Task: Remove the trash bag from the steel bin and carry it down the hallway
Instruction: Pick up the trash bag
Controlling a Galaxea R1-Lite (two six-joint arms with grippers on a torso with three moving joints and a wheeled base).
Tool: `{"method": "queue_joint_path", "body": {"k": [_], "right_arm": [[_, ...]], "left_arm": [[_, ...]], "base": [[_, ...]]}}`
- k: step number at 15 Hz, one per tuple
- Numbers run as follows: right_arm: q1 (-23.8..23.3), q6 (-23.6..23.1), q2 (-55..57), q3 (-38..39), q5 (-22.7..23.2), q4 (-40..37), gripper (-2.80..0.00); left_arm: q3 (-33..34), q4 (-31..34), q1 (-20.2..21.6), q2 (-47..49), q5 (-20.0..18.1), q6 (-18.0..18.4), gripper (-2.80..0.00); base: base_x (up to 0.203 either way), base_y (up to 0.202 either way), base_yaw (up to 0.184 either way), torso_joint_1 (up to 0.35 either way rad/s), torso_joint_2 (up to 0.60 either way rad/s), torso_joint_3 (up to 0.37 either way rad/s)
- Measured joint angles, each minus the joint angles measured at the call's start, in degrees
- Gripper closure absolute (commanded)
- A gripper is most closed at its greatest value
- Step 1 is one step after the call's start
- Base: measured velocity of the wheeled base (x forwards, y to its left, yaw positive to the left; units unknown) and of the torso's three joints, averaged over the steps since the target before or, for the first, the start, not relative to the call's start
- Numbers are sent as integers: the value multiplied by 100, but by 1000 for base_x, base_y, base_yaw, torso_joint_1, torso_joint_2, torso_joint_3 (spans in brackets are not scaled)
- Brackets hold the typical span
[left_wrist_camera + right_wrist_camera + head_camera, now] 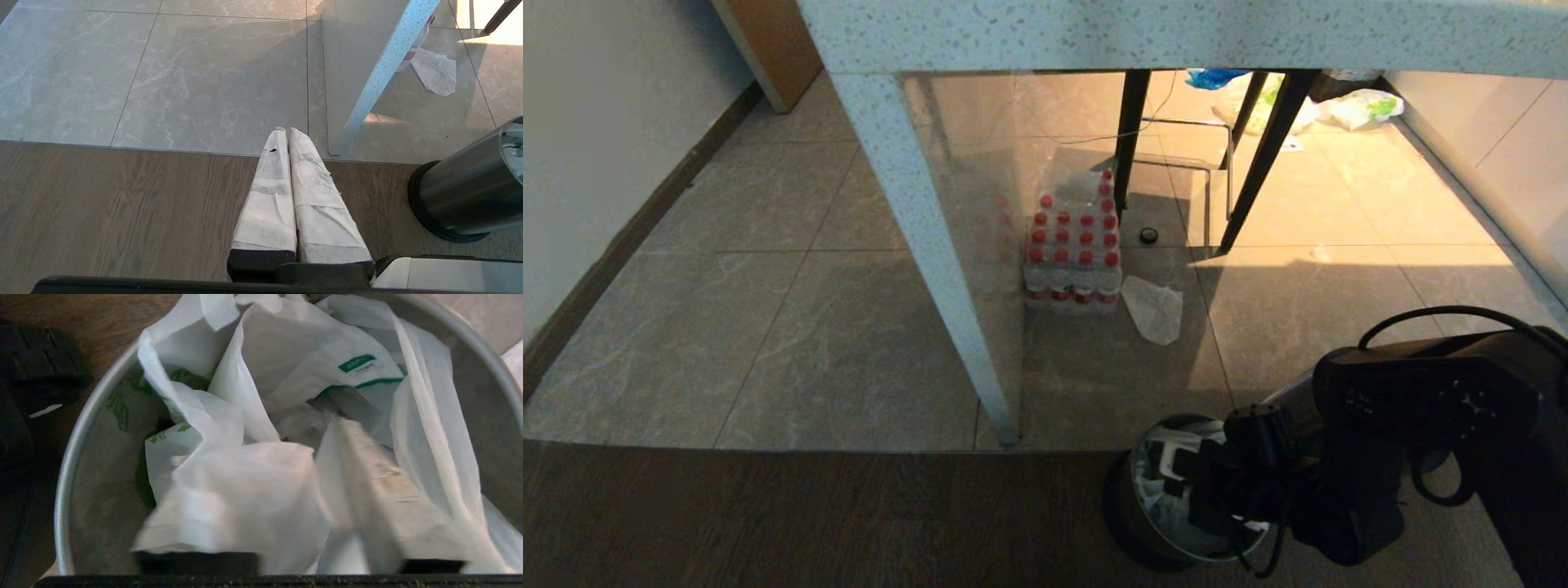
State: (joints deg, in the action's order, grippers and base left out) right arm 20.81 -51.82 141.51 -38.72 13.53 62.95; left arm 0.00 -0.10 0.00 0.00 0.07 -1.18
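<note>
Thin white plastic of trash bag [261, 416] is sitting bunched inside steel bin [1131, 498], at edge of wood floor [768, 523]. Right gripper [314, 477] is reaching into bin mouth, fingers [376, 486] part-open with a fold of bag between them; cannot tell if grip is firm. Advice: pinch bunched handle material, not single layer; lift straight up so bin isn't tipping. Left gripper [289, 134] is parked, pads together.

My right arm bends low at my right side, wrist tipped down, and my right gripper [310, 457] shows blurred fingers [229, 490] some way apart. My left gripper [288, 134] hangs parked, fingertips [278, 141] pressed together
</note>
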Motion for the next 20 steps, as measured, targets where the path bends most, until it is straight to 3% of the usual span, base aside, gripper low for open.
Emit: {"method": "queue_joint_path", "body": {"k": [4, 8, 10, 15, 20], "right_arm": [[0, 114, -1, 35, -15, 88, 0], [-15, 646, -330, 46, -44, -96, 0], [-42, 965, -875, 49, -56, -627, 0], [-233, 1782, -2835, -41, -42, -2793, 0], [-279, 2144, -4100, -105, -44, -3773, 0]], "left_arm": [[0, 2, 0, 0, 4, 0, 0], [0, 2, 0, 0, 0, 1, 0], [0, 2, 0, 0, 0, 0, 0], [0, 2, 0, 0, 0, 0, 0], [0, 2, 0, 0, 0, -2, 0]], "base": [[0, 0, 0, 0, 0, 0], [0, 0, 0, 0, 0, 0], [0, 0, 0, 0, 0, 0], [0, 0, 0, 0, 0, 0], [0, 0, 0, 0, 0, 0]]}}
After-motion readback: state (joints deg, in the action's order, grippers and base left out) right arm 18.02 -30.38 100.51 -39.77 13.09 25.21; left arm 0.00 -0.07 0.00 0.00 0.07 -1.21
